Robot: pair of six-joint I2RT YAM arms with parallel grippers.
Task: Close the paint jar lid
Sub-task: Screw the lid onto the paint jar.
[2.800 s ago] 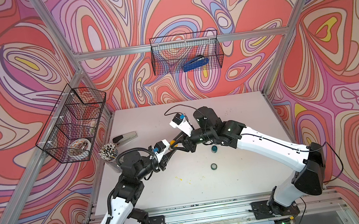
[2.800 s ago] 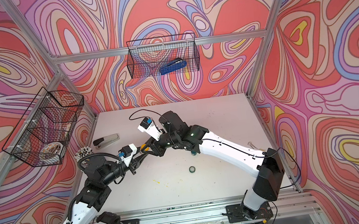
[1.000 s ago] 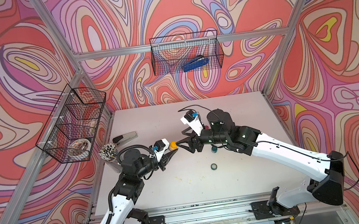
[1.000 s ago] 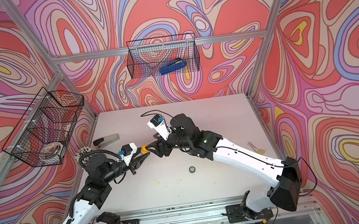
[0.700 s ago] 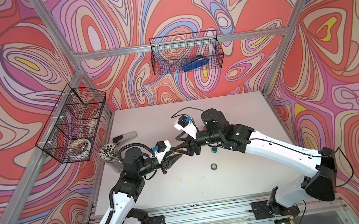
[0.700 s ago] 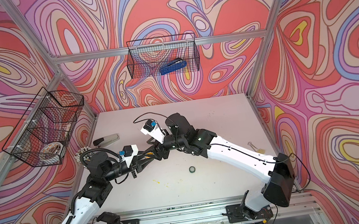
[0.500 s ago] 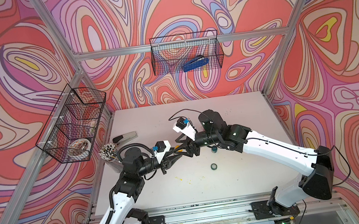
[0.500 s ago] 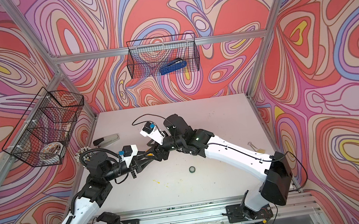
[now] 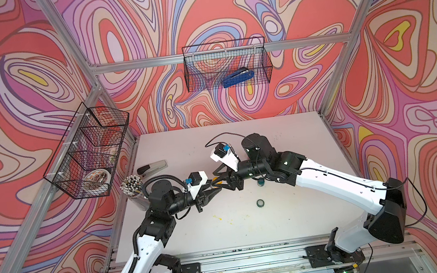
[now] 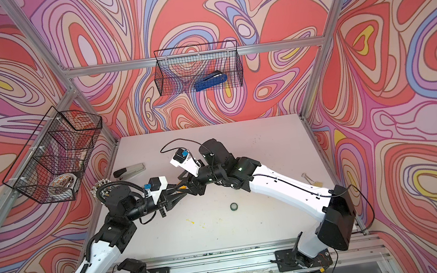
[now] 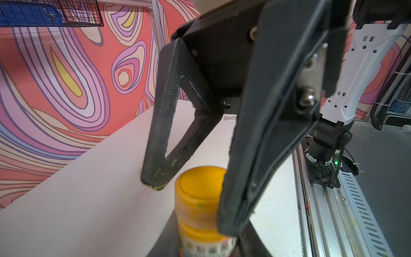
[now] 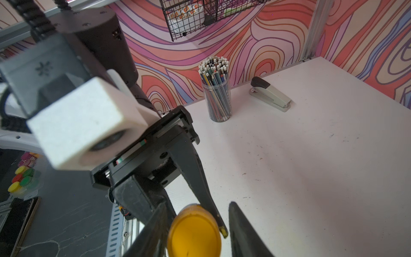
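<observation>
Our left fingers (image 12: 193, 173) clamp the paint jar (image 11: 200, 231), our right fingers (image 11: 266, 133) loosely straddle its lid (image 12: 193, 231), and an off-centre squeeze could jam it crooked or spill paint

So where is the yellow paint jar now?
In a top view the yellow paint jar is held above the table's middle in the left gripper, its lid between the right gripper's open fingers.

2 views overlook everything; 2 wrist views hug the jar (image 11: 198, 200).
</observation>
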